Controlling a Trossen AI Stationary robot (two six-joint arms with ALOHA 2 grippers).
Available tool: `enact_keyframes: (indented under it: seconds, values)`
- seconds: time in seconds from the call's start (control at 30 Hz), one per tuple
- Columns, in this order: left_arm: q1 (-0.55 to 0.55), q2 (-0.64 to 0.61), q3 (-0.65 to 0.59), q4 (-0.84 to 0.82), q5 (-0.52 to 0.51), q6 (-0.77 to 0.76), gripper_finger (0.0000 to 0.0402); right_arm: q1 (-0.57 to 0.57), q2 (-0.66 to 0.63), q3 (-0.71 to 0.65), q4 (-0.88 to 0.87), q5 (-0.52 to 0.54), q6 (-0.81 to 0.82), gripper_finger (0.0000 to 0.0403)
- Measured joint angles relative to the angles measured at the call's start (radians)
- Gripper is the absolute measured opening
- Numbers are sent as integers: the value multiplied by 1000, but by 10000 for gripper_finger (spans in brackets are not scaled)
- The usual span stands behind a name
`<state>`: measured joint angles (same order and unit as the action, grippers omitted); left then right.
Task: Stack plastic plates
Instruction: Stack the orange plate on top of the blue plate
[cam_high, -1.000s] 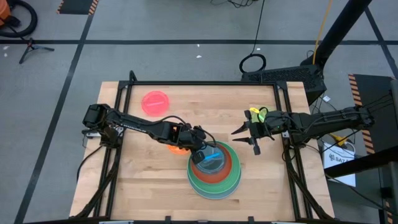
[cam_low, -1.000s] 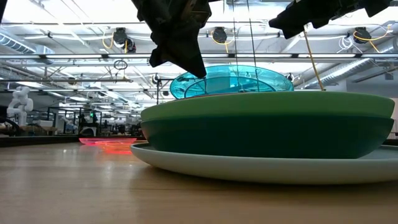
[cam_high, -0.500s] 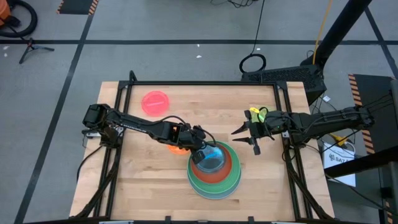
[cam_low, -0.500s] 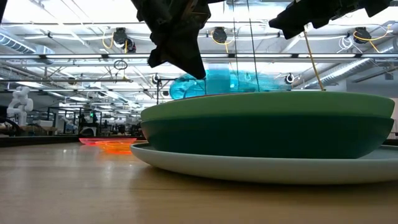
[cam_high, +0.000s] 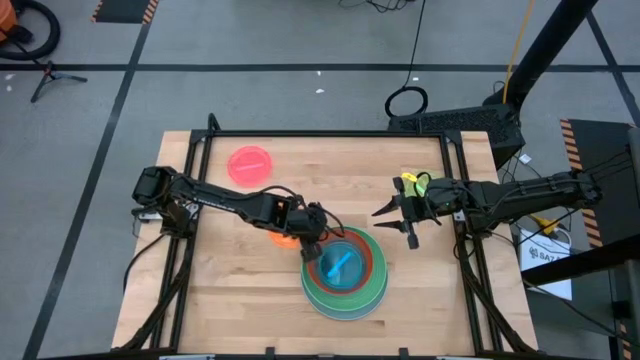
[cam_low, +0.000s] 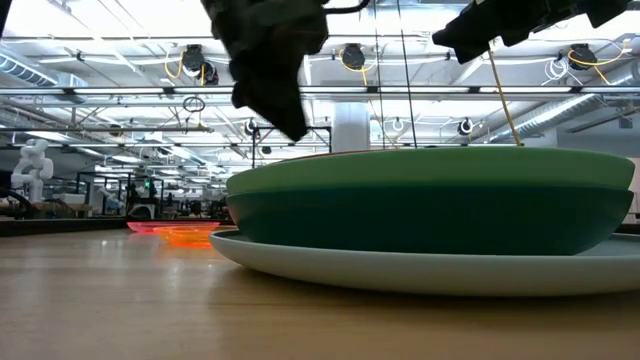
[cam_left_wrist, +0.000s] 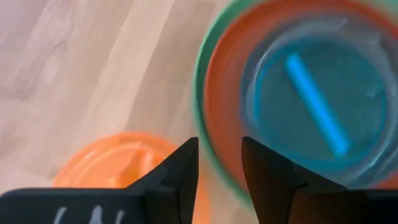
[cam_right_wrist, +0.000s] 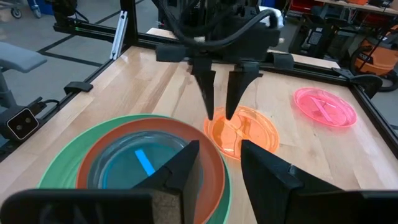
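Observation:
The plates stand stacked near the table's middle (cam_high: 344, 272): a large light blue one (cam_low: 430, 272) at the bottom, then dark green (cam_low: 430, 222), light green (cam_low: 430, 168) and red-orange (cam_right_wrist: 205, 163). The small cyan plate (cam_high: 340, 266) lies flat on top. My left gripper (cam_high: 308, 246) hangs open over the stack's left rim, fingers pointing down, holding nothing. A small orange plate (cam_high: 283, 238) lies flat beside the stack under the left arm. A pink plate (cam_high: 249, 163) lies near the far left corner. My right gripper (cam_high: 395, 222) waits open to the stack's right.
A small yellow-green thing (cam_high: 410, 182) sits beside the right arm's wrist near the table's right edge. Black frame rails (cam_high: 320, 133) run along the far and side edges. Bare wood lies toward the near left (cam_high: 230, 300).
My left gripper let go of the cyan plate, which it had held tilted above the stack. The plate dropped and now lies flat on the red-orange plate. The gripper then drew slightly toward the table's left.

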<state>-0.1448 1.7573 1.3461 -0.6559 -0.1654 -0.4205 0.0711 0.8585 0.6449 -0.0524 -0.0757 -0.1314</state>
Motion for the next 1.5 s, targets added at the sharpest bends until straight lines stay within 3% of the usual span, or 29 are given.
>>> enact_keyframes:
  seconds: [0.33,0.6,0.77,0.93,1.1,1.27,1.5]
  values:
    - [23,0,0,-299,-52,163,129,0,0,0,-7,0,0,109]
    - [60,-2,0,-351,-98,438,129,0,0,0,-6,0,0,109]
    - [115,-53,-74,-287,-98,491,129,0,0,0,-15,0,-2,109]
    - [175,-169,-245,-157,-90,479,129,0,0,-1,-39,0,-3,109]
    - [232,-256,-410,17,45,481,129,0,0,-1,-33,0,-4,109]
    - [267,-255,-508,120,43,528,129,0,0,-1,-27,1,-4,109]
    - [280,-240,-539,231,42,542,129,0,0,-1,-32,1,-6,109]
